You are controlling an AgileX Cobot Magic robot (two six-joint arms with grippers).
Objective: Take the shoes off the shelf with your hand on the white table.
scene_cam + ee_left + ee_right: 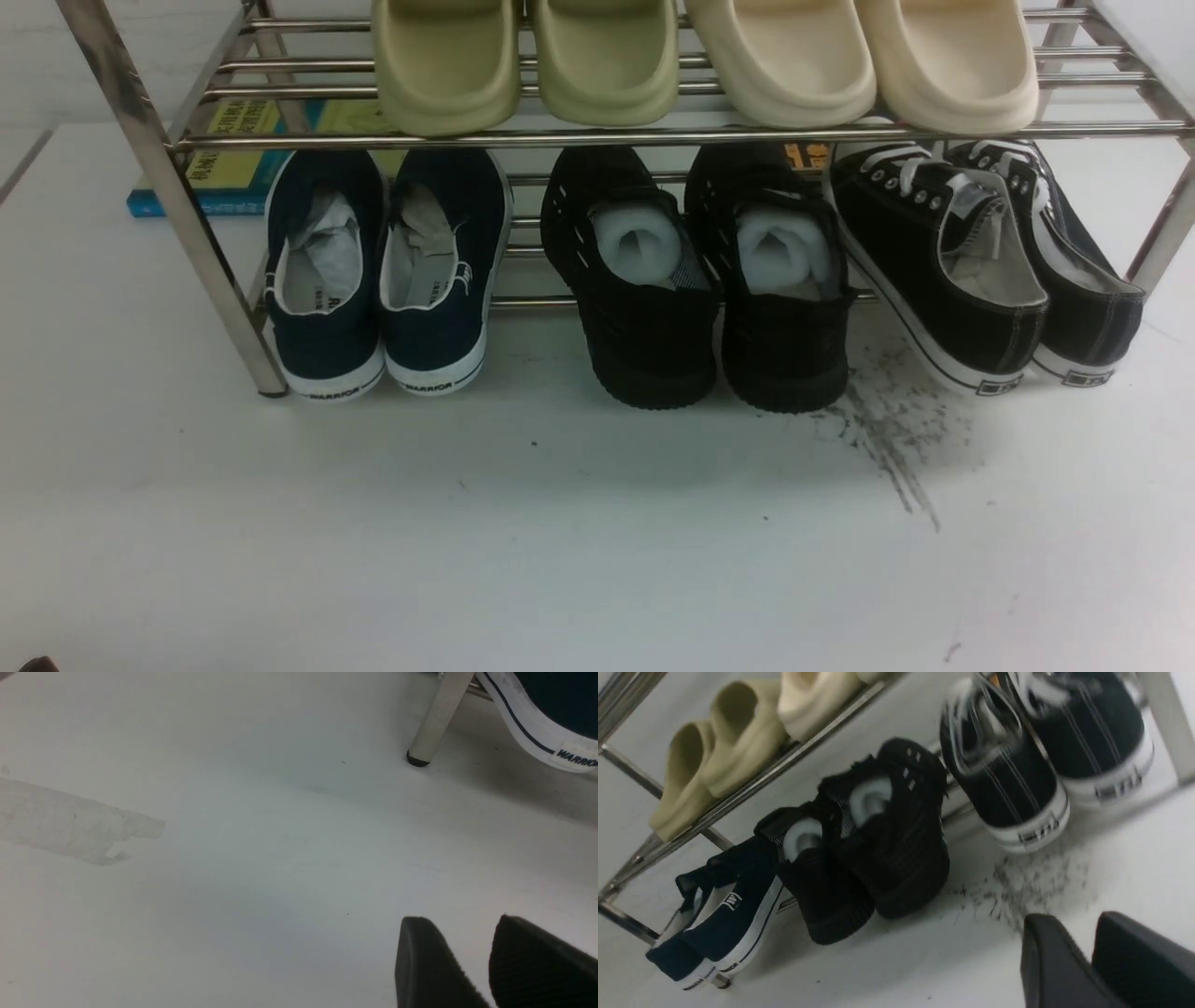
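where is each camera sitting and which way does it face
Front view: between the arms, facing forward at the shoe rack on the white table; no arm shows.
Left wrist view: low over the table, facing the rack's left leg and a navy shoe; left end effector shows.
Right wrist view: tilted, facing the lace-up sneakers and scuff marks; right end effector shows.
Shared: front and right wrist views both show sneakers and scuffs.

White table (373, 560), dark scuff marks (887, 429) on it, silver shelf (168, 187) standing on it, pale slippers (700, 65) on top, navy shoes (373, 280), black shoes (700, 308), laced sneakers (943, 271) below, book (224, 173) behind.
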